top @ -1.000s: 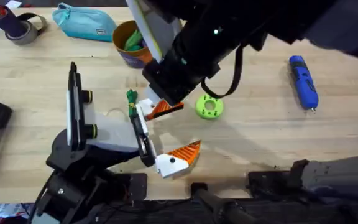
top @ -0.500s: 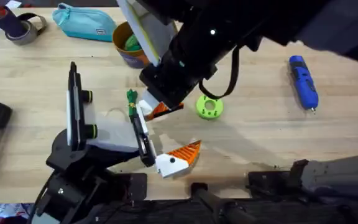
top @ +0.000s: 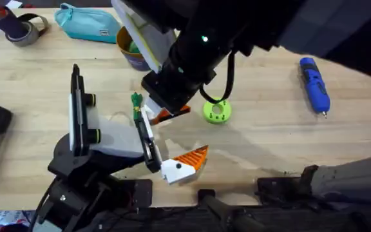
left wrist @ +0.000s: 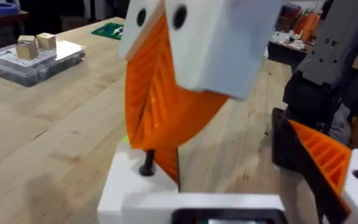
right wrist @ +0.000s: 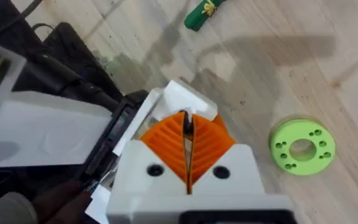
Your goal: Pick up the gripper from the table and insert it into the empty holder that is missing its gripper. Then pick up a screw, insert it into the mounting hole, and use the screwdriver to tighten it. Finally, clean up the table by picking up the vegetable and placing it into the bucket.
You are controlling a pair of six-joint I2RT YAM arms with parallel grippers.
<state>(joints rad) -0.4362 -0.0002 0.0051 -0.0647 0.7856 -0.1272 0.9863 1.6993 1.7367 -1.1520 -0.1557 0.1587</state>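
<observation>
Nearest the bases, the left tool (top: 172, 145) is sitting with its ribbed orange pads spread apart, holding nothing; one white finger (top: 184, 165) is held well above the pale wooden worktop (top: 269, 138). Just beyond it, the right tool (right wrist: 188, 146) is pressing its ribbed orange pads together on a thin dark piece, too small to name, beside the green disc (right wrist: 302, 147). Since a second ago the right arm has been shifting slightly toward the left, covering more of the bucket (top: 129, 50), now half hidden. Far right, the smooth blue screwdriver (top: 315, 85) is lying alone. The green vegetable (right wrist: 205, 12) is resting nearby.
</observation>
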